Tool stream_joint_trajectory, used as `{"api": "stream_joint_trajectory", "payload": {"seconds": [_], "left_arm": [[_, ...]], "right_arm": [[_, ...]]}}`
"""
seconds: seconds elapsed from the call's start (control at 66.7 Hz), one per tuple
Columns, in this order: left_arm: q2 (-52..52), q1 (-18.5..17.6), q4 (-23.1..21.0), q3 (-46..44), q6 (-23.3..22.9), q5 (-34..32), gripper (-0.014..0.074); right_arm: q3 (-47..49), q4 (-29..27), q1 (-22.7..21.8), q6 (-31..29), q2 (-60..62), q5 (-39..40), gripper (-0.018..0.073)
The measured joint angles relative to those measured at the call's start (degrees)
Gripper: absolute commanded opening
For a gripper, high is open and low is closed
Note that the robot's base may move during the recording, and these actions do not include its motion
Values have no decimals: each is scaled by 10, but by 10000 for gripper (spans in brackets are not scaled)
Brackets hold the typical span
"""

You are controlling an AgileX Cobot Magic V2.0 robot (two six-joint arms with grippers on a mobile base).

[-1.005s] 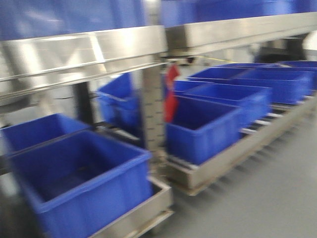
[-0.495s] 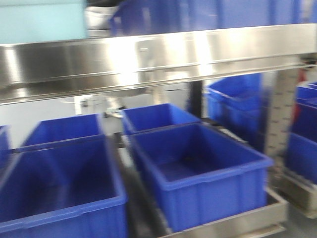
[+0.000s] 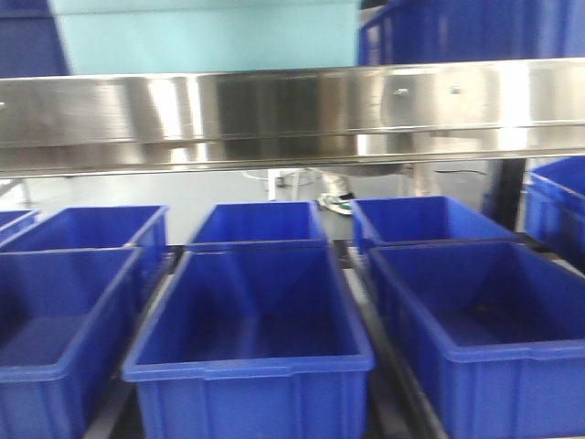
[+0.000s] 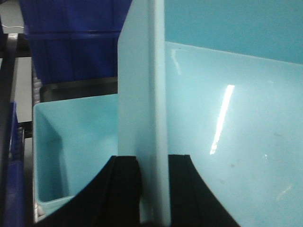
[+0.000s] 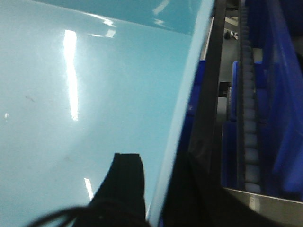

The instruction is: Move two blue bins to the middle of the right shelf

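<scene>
My left gripper (image 4: 152,158) is shut on the upright wall (image 4: 142,94) of a light blue bin, one black finger on each side. That bin's glossy inside (image 4: 236,118) fills the right of this view. A second light blue bin (image 4: 71,151) shows open to the left of the wall. My right gripper (image 5: 158,163) is shut on the opposite wall's rim (image 5: 182,123), with one finger (image 5: 125,184) inside the bin. In the front view the right shelf shows as a wide steel front rail (image 3: 292,114), with a light blue surface (image 3: 210,37) above it.
Below the rail stand several dark blue bins in two rows, such as the middle one (image 3: 251,320) and the right one (image 3: 484,320). More dark blue bins (image 3: 466,27) sit above the rail at the right. A roller track (image 5: 248,123) and dark blue bins run beside my right gripper.
The front view has swung left: the rack post and the farther rack slid out to the right, and the rail and bin rows now face me squarely.
</scene>
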State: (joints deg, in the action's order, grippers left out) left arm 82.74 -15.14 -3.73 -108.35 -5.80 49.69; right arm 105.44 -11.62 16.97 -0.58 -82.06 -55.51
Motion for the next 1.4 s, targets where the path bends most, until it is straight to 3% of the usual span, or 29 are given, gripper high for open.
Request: {"api": "stream_joint_trajectory", "payload": {"seconds": [1.395], "left_arm": [[0, 0, 0, 0, 0, -2, -111]], "right_arm": [[0, -1, 0, 0, 0, -1, -153]]}}
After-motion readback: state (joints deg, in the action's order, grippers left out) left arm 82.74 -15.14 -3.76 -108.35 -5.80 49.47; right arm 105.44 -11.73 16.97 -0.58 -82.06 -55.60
